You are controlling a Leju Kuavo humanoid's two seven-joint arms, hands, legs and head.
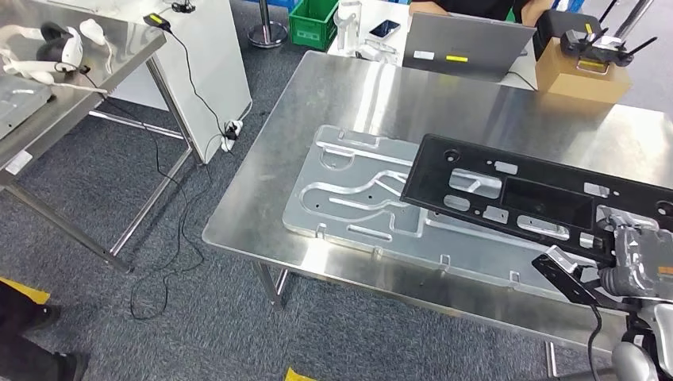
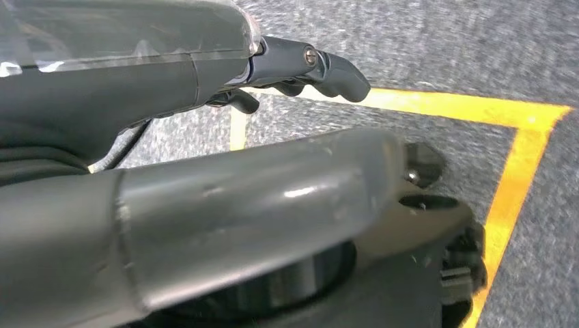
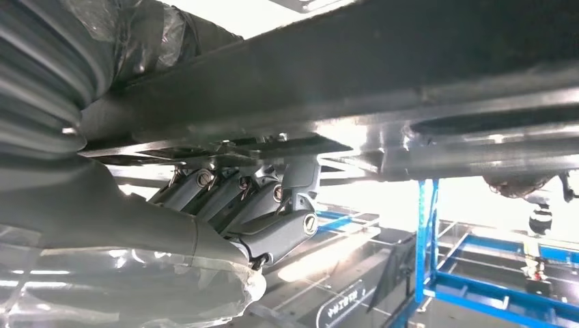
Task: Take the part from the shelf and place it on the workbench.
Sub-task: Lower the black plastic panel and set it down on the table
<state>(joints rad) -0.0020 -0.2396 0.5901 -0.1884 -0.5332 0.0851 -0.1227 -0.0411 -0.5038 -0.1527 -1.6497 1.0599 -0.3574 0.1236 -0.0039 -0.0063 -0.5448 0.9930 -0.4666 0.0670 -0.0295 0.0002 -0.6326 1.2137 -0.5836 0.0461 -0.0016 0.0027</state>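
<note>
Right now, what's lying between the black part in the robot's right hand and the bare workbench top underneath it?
In the head view, a silver machined plate lies flat on the workbench; the black part, held by the right hand, hangs over its right portion.

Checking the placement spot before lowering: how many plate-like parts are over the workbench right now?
2. A silver machined plate lies flat on the workbench; a black part, held by the right hand, overlaps its right side. More may be hidden beneath.

Part [image 1: 540,198]: showing matte black. Plate [image 1: 357,190] beneath: gleaming silver. Table [image 1: 270,214]: shining brushed steel. Crate [image 1: 313,22]: showing green. Box [image 1: 583,79]: appearing tan. Floor [image 2: 444,41]: showing speckled grey, yellow line [image 2: 519,171] crossing it.
</note>
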